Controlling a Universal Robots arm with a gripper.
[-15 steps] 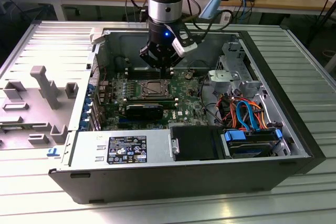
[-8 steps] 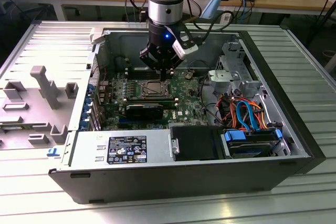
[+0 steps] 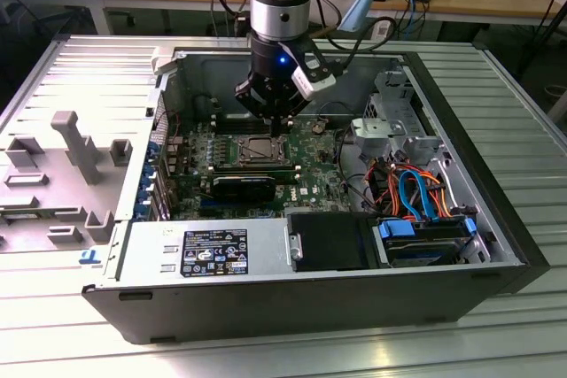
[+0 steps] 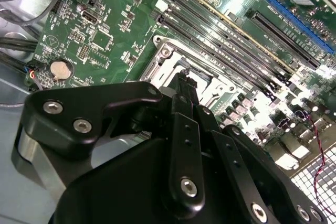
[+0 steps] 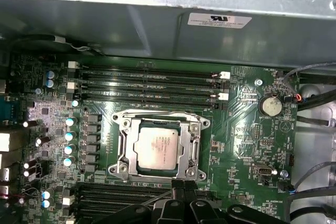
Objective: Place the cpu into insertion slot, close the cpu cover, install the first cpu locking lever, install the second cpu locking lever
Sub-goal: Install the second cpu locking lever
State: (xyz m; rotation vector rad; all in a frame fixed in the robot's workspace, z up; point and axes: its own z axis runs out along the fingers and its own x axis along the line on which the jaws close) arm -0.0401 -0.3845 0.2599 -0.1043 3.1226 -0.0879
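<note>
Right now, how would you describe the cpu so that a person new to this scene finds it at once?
Look inside the open computer case at the green motherboard. Between its two banks of long dark memory slots sits a square silver-rimmed socket, and the cpu lies in it. It is the only flat, dull silver square there.

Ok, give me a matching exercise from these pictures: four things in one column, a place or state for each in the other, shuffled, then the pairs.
Things:
1. cpu
2. cover
3. coin battery
4. claw

Places or states:
A. round and silver, on the green board off to one side of the slot
B. black, at the slot's edge
C. silver frame lying flat around the chip
D. seated in the slot, grey top showing

Pairs: 1-D, 2-C, 3-A, 4-B
</note>
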